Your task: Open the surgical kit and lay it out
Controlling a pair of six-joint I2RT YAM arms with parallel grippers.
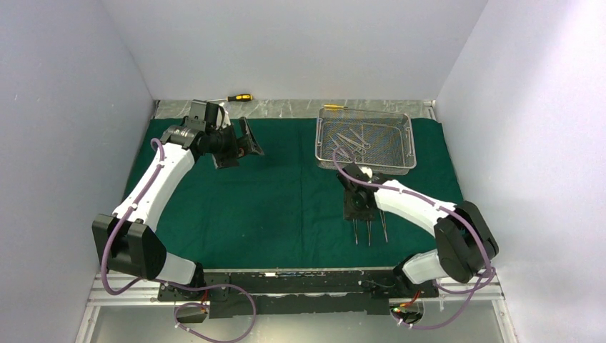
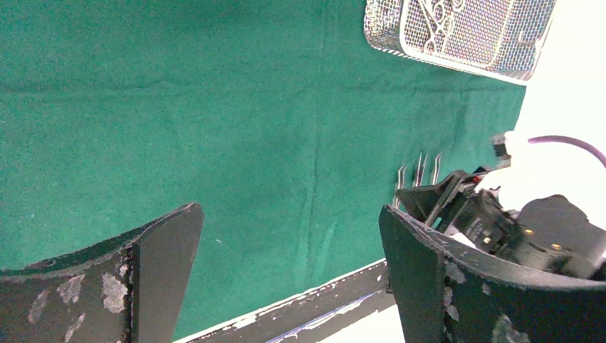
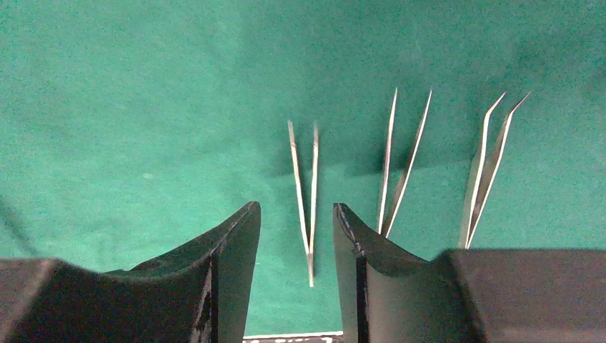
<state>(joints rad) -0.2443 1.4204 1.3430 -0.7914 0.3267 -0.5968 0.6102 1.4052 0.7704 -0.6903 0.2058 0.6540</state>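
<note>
The dark green cloth [image 1: 271,193] lies spread flat over the table. The silver wire-mesh tray [image 1: 366,163] stands on it at the back right and holds several steel instruments [image 1: 355,141]. Three tweezers [image 1: 369,232] lie side by side on the cloth at the front right. My right gripper [image 1: 359,211] is open just above them. In the right wrist view the leftmost tweezers [image 3: 306,193] lie loose on the cloth between the fingers of the right gripper [image 3: 296,214]; the other two [image 3: 400,164] [image 3: 489,171] lie to their right. My left gripper [image 1: 241,153] is open and empty, raised over the back left of the cloth.
A yellow-and-black screwdriver [image 1: 239,98] lies behind the cloth at the back. A second yellow one [image 1: 336,107] lies behind the tray. White walls close in on three sides. The left wrist view shows the tray [image 2: 464,28], the tweezers [image 2: 418,168] and the table's front edge [image 2: 321,307].
</note>
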